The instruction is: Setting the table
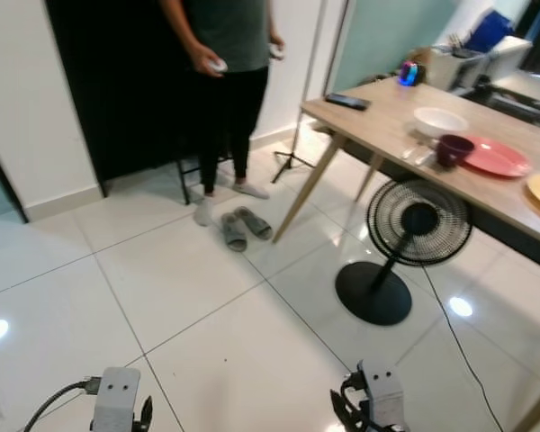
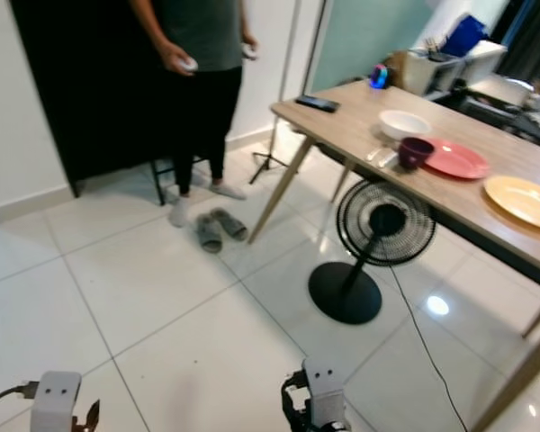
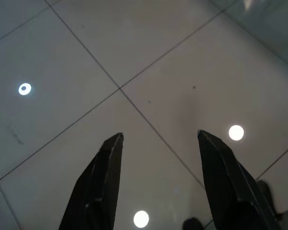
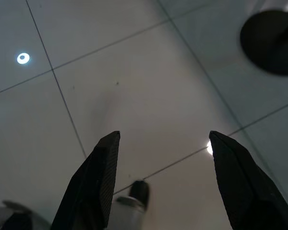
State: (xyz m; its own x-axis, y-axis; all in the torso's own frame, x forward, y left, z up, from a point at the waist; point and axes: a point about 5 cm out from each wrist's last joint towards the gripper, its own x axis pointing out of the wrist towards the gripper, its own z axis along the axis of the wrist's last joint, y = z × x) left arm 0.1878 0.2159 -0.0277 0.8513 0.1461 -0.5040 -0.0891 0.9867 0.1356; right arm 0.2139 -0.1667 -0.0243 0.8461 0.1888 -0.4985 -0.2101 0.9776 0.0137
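Both my arms hang low at my sides, wrists pointing down at the white tiled floor (image 1: 207,306). My left gripper (image 3: 158,143) has its two black fingers spread wide apart, holding nothing and touching nothing; only bare tile lies beyond them. My right gripper (image 4: 165,143) is likewise wide open and empty, hovering over the floor, with the round black base of the standing fan (image 1: 405,243) near it.

The wooden table (image 2: 387,135) stands ahead to my right, well apart from both grippers. On it sit a white bowl (image 2: 403,123), a dark purple cup (image 2: 415,152) just beside a red plate (image 2: 454,159), and a yellow plate (image 2: 522,202) further along. A black remote (image 2: 315,103) lies near the far corner.

A person (image 1: 225,81) stands ahead of me beyond the table's corner, a pair of grey slippers (image 1: 246,227) on the floor near their feet.
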